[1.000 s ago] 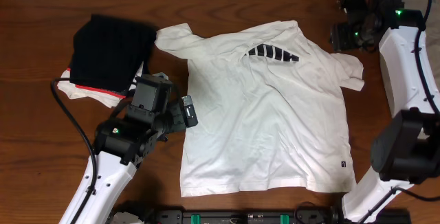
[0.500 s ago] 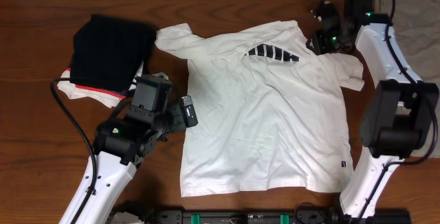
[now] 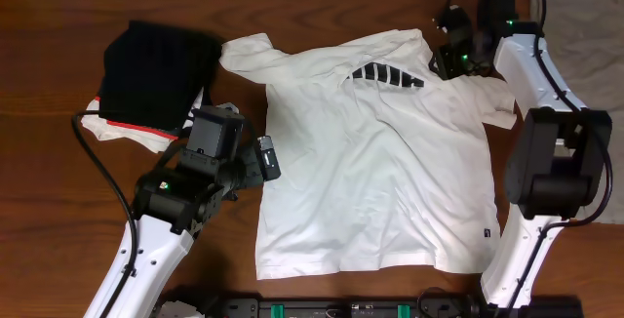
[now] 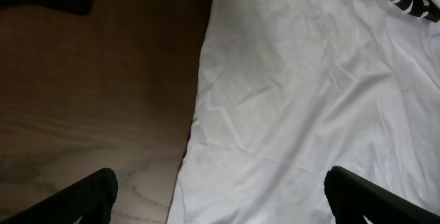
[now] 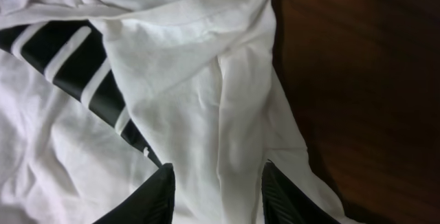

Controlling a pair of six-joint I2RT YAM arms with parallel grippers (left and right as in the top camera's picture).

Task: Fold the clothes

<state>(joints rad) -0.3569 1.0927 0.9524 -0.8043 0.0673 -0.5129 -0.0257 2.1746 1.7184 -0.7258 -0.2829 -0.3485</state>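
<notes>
The white T-shirt [image 3: 375,152] lies spread flat mid-table [image 3: 58,220]. A black folded garment [image 3: 156,74] sits at 10 o'clock, just beside one sleeve, and an olive-grey cloth [image 3: 585,35] at 2. The left gripper [image 4: 220,189] hangs at the shirt's 9 o'clock edge with its jaws gaping wide. The right gripper [image 5: 216,189] has its jaws partly apart, astride a shoulder fold at 1 o'clock.

Even overhead light, soft shadows, white T-shirt [image 3: 380,162] nearly blown out, wrist views dimmer, softer, desk [image 4: 89,80] murky
</notes>
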